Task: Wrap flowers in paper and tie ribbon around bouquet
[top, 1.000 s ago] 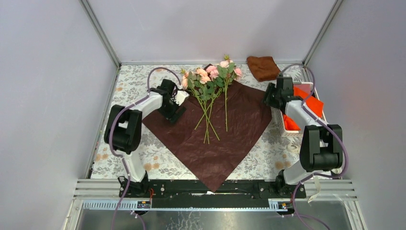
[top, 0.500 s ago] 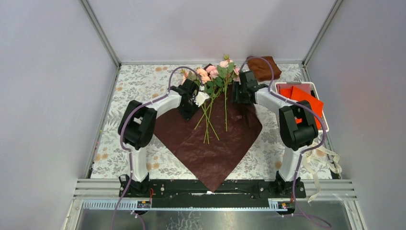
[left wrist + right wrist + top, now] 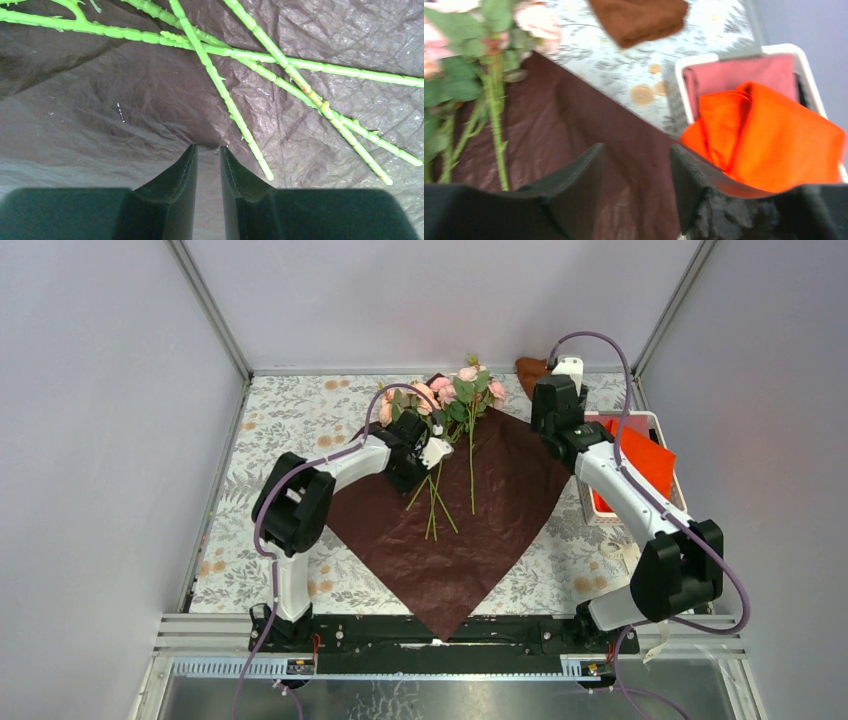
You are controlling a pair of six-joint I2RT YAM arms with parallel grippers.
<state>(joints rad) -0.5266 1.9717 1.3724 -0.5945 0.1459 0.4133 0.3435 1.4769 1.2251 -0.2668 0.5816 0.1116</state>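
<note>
My left gripper (image 3: pixel 208 150) sits low on the paper (image 3: pixel 480 530), just beside the stems (image 3: pixel 225 97), its fingers drawn almost together; the creases run up into the tips, so I judge a fold of paper is pinched there, ready to be drawn over the stems. The flowers (image 3: pixel 445 398) lie on the sheet with blooms at its far corner and stems crossing toward the middle; that suits rolling a cone around them. My right gripper (image 3: pixel 635 150) hangs half open, holding nothing, above the paper's right edge near the basket (image 3: pixel 744 51); I take it to be keeping clear.

A second ago my left was out at the paper's left edge; that corner has since come inward with it. My right was by the basket, swung in toward the blooms, and is now raised at the far right.
</note>
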